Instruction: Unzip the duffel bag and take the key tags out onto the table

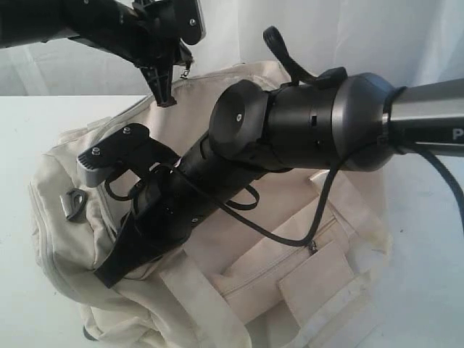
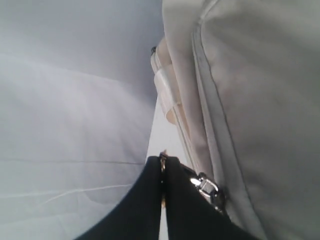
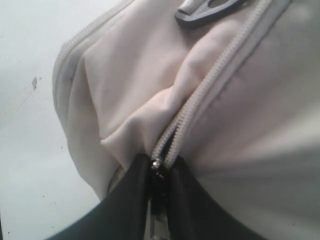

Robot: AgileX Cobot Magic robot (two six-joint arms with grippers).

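The cream duffel bag [image 1: 304,283] lies on the white table [image 1: 29,145]. My right gripper [image 1: 107,277] reaches across to the bag's left end. In the right wrist view it [image 3: 159,162] is shut on the slider of the main zip [image 3: 210,80], whose teeth are parted just beyond the slider. My left gripper [image 1: 165,98] points down at the bag's far top edge. In its own view it [image 2: 163,162] is shut on a thin metal tab, with a shiny zip slider [image 2: 207,187] right beside one finger. The key tags are hidden.
A grey metal strap ring [image 1: 74,203] sits on the bag's left end, also seen as the ring [image 3: 200,10] in the right wrist view. The front pocket's zip [image 1: 290,254] is shut. A black cable [image 1: 319,210] hangs from the right arm over the bag. White backdrop behind.
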